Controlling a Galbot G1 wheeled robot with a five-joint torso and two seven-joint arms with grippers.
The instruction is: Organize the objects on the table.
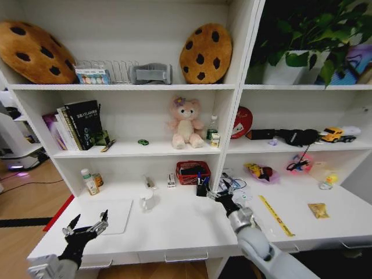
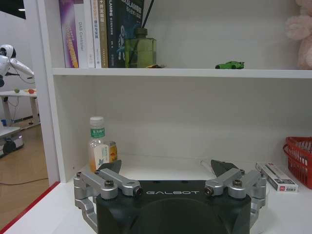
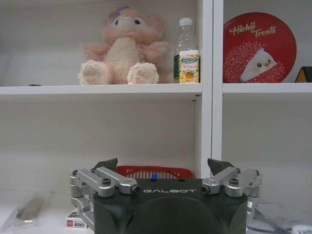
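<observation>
A: Counter (image 1: 174, 224) check: white top, 4 front drawers along the near edge, white shelving rising straight off the back.
B: Left tool (image 1: 87, 228)?
A: Low at the counter's left front corner, beside the white board (image 1: 107, 216) lying flat there; fingers (image 2: 109, 168) spread wide, nothing between them. Bare top stretches from the board toward the middle.
B: Right tool (image 1: 220, 195)?
A: Mid-counter near the shelving's upright divider, close to the red basket (image 1: 193, 172). Fingers (image 3: 218, 166) also wide apart, holding nothing.
B: Task items?
A: Green toy car (image 1: 143, 142) sits on the lower shelf, between the books (image 1: 78, 125) and the pink plush bear (image 1: 185, 122). Blue pen (image 1: 199, 181) stands in a dark holder just in front of the basket.
B: Surroundings?
A: Bottle (image 2: 98, 148) at the back left corner. Yellow ruler (image 1: 275, 215) lies on the right half. Wood floor (image 1: 23, 203) left of the counter.
</observation>
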